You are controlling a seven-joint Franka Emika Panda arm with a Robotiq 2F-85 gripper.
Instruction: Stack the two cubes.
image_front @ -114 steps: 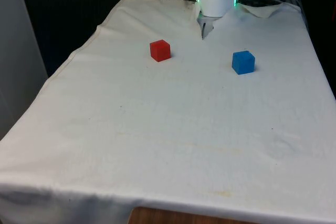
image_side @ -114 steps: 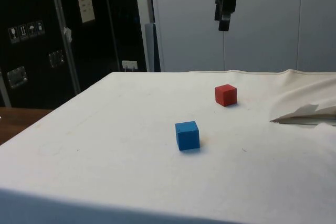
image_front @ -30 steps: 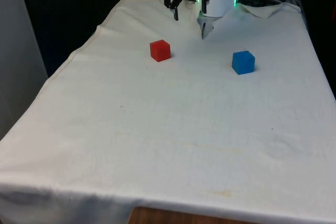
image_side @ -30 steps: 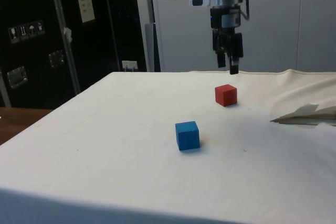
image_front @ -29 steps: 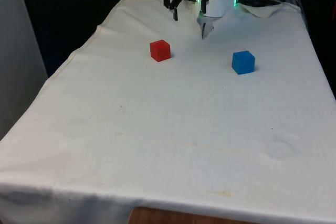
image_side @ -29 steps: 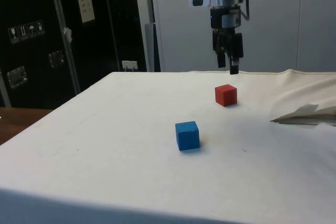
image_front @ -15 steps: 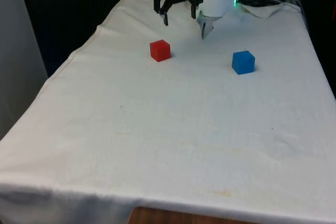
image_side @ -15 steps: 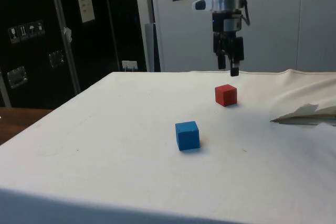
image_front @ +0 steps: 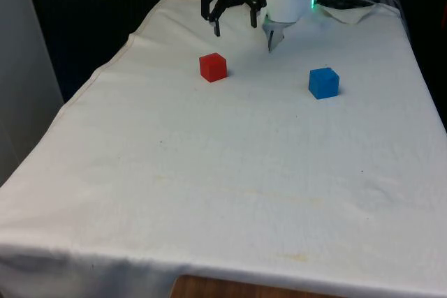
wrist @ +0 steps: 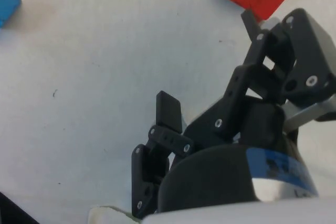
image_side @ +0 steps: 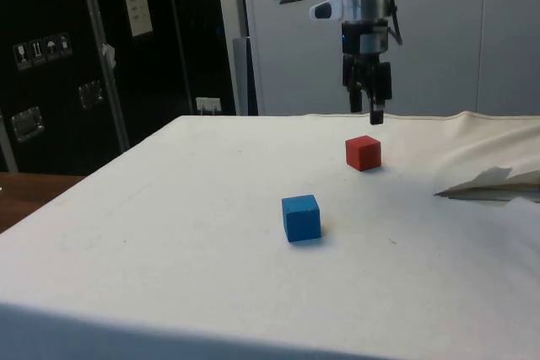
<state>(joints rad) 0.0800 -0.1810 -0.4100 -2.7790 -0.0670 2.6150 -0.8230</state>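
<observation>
Gripper (image_front: 234, 24) hangs w/ fingers spread, empty, just behind and above red cube (image_front: 213, 67), since I need clearance to straddle it; blue cube (image_front: 323, 82) sits well apart.

No words or numbers I can read here. The pale sheet (image_side: 136, 5) on my side view's dark cabinet (image_side: 51, 65) carries print too small to make out, and its small plates (image_side: 38, 50) bear only pictograms.
</observation>
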